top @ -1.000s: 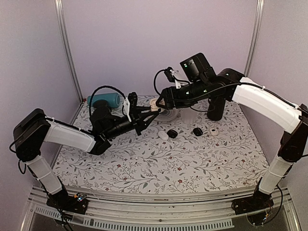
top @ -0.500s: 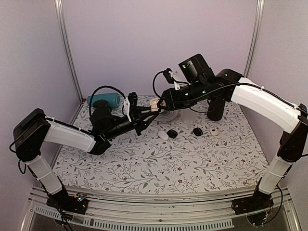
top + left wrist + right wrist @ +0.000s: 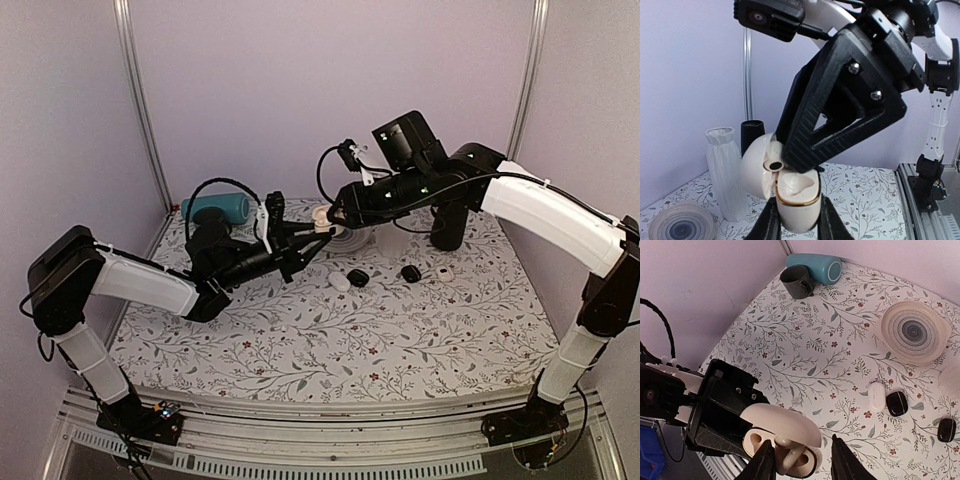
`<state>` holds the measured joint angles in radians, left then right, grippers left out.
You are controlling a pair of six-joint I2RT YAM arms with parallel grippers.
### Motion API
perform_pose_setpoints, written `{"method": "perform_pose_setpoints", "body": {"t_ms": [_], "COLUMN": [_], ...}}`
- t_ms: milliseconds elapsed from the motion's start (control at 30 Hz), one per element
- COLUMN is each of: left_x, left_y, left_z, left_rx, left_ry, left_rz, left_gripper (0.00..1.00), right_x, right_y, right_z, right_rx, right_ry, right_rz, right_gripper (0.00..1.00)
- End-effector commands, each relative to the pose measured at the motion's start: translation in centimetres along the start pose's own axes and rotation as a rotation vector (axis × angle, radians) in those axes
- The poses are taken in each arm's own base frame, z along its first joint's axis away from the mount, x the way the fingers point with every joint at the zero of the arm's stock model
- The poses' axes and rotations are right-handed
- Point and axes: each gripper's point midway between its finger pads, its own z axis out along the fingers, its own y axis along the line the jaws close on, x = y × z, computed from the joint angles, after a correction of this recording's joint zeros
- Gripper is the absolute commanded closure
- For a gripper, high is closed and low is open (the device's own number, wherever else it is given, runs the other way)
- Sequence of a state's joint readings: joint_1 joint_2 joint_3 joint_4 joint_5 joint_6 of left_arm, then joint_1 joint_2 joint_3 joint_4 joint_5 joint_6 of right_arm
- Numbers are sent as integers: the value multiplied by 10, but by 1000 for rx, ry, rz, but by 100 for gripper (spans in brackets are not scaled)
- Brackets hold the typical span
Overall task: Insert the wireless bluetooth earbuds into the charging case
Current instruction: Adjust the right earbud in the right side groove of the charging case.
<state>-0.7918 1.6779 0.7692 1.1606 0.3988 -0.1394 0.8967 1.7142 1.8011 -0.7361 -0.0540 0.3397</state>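
The case (image 3: 796,212) is off the tabletop (image 3: 330,340), clamped upright at its base in your left hand (image 3: 797,225), with its lid (image 3: 756,167) swung open to one side. An earbud (image 3: 785,452) lies tilted across the open case, its stem out of the wells. The well beside the stem looks empty. Your right hand (image 3: 802,462) comes down from above with its fingers part-open astride that earbud. One finger (image 3: 764,462) looks to be against it and the other stands off, so you cannot count it as a firm grip. Both hands meet over the far middle of the tabletop, just above the plate (image 3: 935,347). The tabletop has a white cover printed with leafy sprigs and small red flowers. Lilac walls (image 3: 330,90) with metal uprights close it in. The plate is empty. Near it lie a white pod (image 3: 876,396) with a black pod (image 3: 898,403) just beside it, and a second black pod (image 3: 946,429) further right. A dark mug (image 3: 797,281) stands at the far left, touching a teal cylinder (image 3: 817,267) that lies on its side. A ribbed white vase (image 3: 725,175) and a tall black vessel (image 3: 447,228) stand near the back. What they contain is hidden from you.
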Motion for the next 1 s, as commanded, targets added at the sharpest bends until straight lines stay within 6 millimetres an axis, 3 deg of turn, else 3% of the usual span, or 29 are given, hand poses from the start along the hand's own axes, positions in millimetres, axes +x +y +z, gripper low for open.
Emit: {"method": "perform_pose_setpoints", "body": {"t_ms": [0, 767, 967], "left_x": [-13, -22, -21], "left_y": [-16, -18, -19], "left_z": [-1, -10, -12], "left_rx": [68, 186, 192], "left_ry": [-54, -77, -72], "left_rz": [-4, -129, -135], "left_gripper": [100, 100, 100], "right_x": [-7, 1, -3], "right_y": [4, 15, 20], "right_z": [-13, -18, -21], "right_rx": [-9, -83, -132], "right_ry": [-39, -26, -41], "right_rz": [-38, -193, -193], "right_gripper": [65, 71, 62]}}
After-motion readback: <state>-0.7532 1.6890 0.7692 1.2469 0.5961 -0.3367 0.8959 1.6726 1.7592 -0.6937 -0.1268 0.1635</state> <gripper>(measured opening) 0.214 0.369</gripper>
